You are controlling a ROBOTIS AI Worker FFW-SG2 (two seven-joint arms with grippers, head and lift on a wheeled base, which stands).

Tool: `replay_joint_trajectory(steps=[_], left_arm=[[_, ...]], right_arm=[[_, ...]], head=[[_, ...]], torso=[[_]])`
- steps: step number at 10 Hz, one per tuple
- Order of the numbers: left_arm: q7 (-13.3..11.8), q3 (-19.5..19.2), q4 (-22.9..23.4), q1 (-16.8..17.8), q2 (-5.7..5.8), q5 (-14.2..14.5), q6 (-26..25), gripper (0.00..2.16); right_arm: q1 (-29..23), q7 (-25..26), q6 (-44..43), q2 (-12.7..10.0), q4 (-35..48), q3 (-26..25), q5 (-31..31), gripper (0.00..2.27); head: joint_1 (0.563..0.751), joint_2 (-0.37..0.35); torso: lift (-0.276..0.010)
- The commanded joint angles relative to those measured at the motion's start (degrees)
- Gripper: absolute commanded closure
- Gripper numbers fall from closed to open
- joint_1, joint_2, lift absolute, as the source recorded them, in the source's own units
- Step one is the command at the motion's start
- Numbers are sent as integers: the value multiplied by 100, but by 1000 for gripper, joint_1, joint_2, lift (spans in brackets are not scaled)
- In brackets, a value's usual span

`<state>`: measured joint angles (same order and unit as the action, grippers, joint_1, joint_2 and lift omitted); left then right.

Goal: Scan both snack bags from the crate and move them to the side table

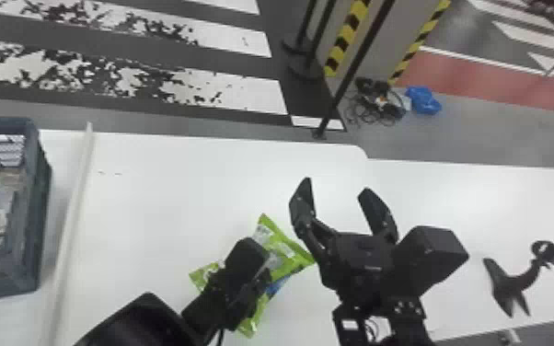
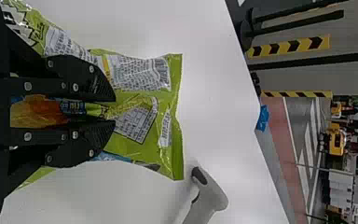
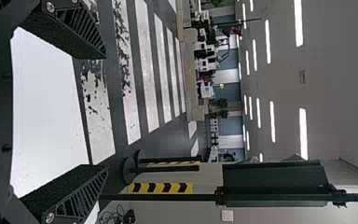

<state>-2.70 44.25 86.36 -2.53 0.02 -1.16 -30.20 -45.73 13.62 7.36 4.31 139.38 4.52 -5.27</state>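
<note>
Presently, the left gripper (image 2: pixel 113 110) is pinching a green snack bag (image 2: pixel 144 108) over the white table (image 1: pixel 175 184); likely light, pliable and slick, it is calling for a deep mid-body grip. The right gripper (image 1: pixel 337 185) is holding its jaws apart.

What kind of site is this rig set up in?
Probably an indoor industrial or robotics test hall: long strip lights on a ceiling, black-and-yellow hazard tape and wide white floor stripes.
</note>
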Motion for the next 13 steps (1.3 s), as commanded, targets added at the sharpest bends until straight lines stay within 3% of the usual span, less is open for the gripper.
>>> replay_joint_trajectory(steps=[1,4,6,7,8,10,12,13], left_arm=[[6,-118,126,-63,24,46,0,26],[-20,-382,601,-265,95,134,-35,66],[15,-690,1084,-432,200,99,0,66],[-29,-1033,1251,-511,279,151,-18,66],[-38,-1358,1497,-617,385,204,0,66],[50,-2140,2139,-1083,675,204,686,66],[-38,-3028,2763,-1487,903,617,721,66],[-38,-3397,3115,-1768,1017,802,967,66]], right_arm=[[-6,0,-2,0,1,-4,0,87],[-6,0,-2,0,1,-4,0,87],[-6,0,-2,0,1,-21,0,87],[2,0,-2,0,-8,-30,0,87],[11,0,-20,0,-16,-30,0,87],[37,0,-90,0,-104,-30,0,87],[90,0,-230,0,-245,-39,9,87],[117,0,-266,0,-324,-48,9,87]], head=[[695,-350],[695,-350],[695,-350],[695,-350],[695,-350],[695,-350],[695,-274],[695,-242]], torso=[[-29],[-29],[-29],[-29],[-29],[-29],[-29],[-29]])
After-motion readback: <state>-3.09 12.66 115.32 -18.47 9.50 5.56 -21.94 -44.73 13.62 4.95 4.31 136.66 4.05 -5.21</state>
